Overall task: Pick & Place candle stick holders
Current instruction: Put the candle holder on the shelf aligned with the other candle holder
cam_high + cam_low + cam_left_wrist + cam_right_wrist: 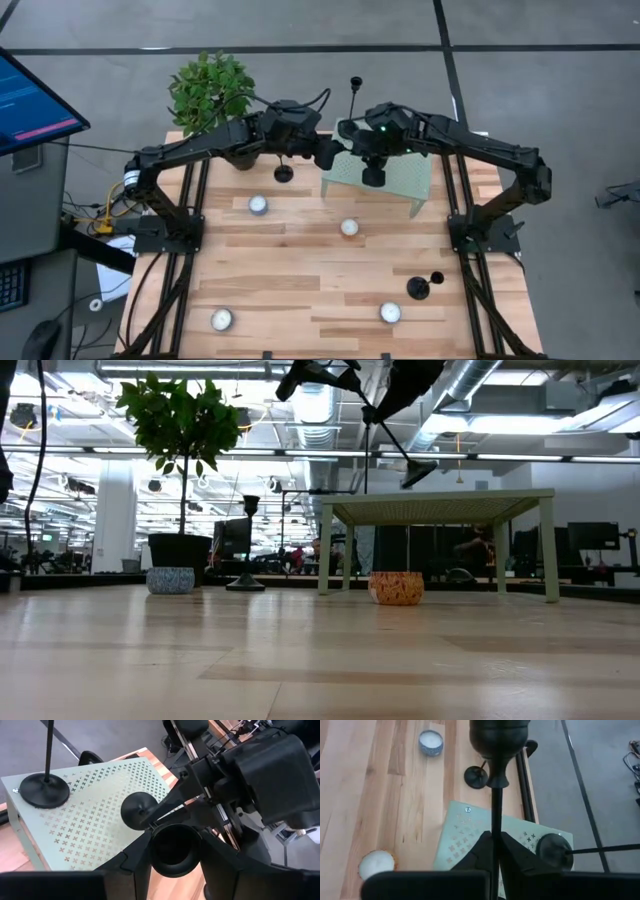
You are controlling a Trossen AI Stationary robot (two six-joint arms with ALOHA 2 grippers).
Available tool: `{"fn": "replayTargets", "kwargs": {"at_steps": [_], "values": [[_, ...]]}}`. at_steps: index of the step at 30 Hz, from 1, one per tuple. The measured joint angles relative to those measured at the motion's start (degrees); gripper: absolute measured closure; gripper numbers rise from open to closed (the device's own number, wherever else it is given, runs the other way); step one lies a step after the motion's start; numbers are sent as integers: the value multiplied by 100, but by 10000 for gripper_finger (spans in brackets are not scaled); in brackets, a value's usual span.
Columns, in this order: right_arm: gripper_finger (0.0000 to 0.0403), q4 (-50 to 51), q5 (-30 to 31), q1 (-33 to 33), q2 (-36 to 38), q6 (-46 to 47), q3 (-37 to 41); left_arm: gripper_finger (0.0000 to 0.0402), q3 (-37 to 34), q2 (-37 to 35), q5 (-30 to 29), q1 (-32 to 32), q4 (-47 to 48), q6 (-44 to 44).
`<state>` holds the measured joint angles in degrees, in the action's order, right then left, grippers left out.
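Wooden table [300,270]: carries everything listed.
Potted plant [212,90]: back left corner.
Pale green perforated stand [400,180]: back centre-right.
Left gripper [173,845]: over the stand's left edge, fingers partly spread and clasping the cup end of the held candlestick [140,810].
Right gripper [495,840]: above the stand, fingers pinched tight on the same candlestick's thin stem, between cup and disc base. The piece hangs tilted in the air, base lowest, clear of the stand top.
Tall candlestick [45,790]: upright on the stand's back corner.
Short candlestick [247,545]: upright on the table between plant and stand.
Another candlestick [420,288]: upright front right.
Tealights, e.g. [258,204]: scattered about.
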<state>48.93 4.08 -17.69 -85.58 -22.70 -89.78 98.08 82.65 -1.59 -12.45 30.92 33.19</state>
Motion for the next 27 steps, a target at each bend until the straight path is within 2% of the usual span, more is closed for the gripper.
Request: {"fn": "replayTargets", "kwargs": {"at_steps": [6, 13, 18, 22, 27], "values": [[400, -325, 11, 15, 104, 228, 16, 239, 0, -92, 13, 2, -98, -246], [402, -698, -171, -374, 834, 648, -5, 186, -9, -463, 122, 40, -104, -640], [402, -1437, -749, -753, 1410, 1143, 145, 173, -4, -853, 25, 72, -105, -870], [402, -2521, -978, -807, 1834, 1580, 839, 179, -4, -1163, -257, 176, -141, -945], [403, -4135, -1026, -776, 2223, 2246, 2269, 194, -4, -1474, -647, 356, -143, -1216]]}}
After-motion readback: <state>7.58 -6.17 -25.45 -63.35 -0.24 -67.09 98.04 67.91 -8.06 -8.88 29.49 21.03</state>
